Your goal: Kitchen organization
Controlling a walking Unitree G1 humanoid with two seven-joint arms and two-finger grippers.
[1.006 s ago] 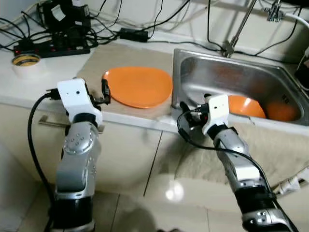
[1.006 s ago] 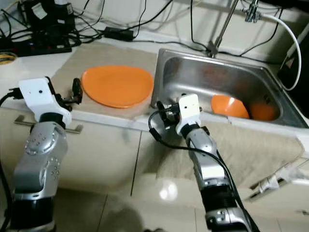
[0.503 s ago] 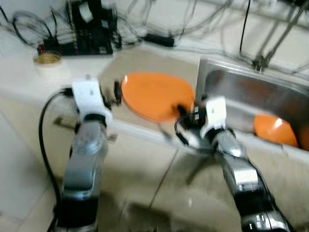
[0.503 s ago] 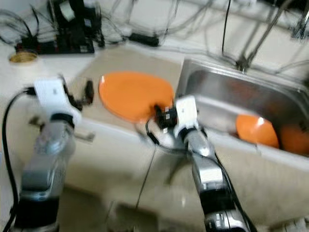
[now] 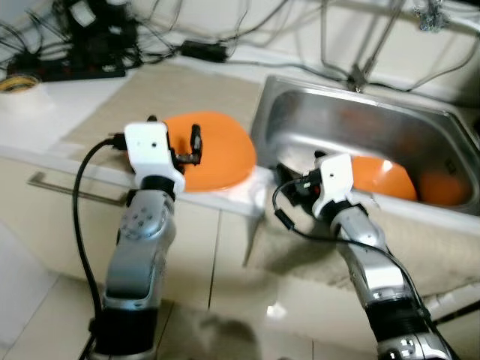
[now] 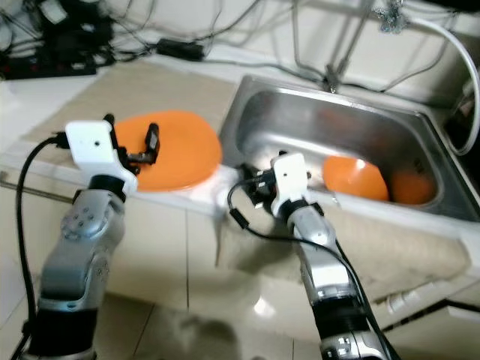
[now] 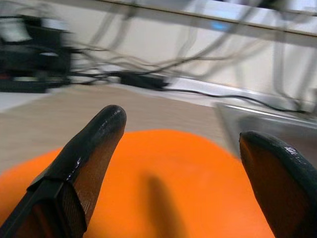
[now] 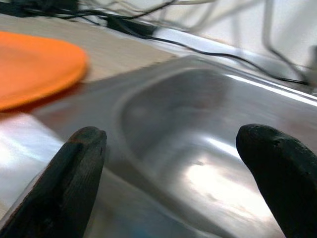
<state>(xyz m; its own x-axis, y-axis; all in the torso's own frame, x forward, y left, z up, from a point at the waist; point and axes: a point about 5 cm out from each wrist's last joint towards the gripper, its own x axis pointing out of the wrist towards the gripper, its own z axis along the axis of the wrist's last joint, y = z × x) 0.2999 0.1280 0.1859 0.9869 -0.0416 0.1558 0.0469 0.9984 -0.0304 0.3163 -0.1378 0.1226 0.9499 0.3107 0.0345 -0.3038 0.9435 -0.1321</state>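
Left gripper (image 5: 174, 147) hovers over the orange plate (image 5: 221, 154) on the bench (image 5: 45, 124), fingers wide and empty — right gripper (image 5: 296, 180) likewise at the sink (image 5: 337, 124). Next, probably, lower and pinch the rim.

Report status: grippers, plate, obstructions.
Left gripper open over orange plate on counter. Right gripper open at sink edge. Orange bowl in sink.

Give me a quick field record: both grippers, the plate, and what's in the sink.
left gripper: open, over the orange plate
right gripper: open, at the sink front-left corner
orange plate: flat on the beige mat, left of the sink
sink contents: orange bowl, its reflection in the steel at the right end
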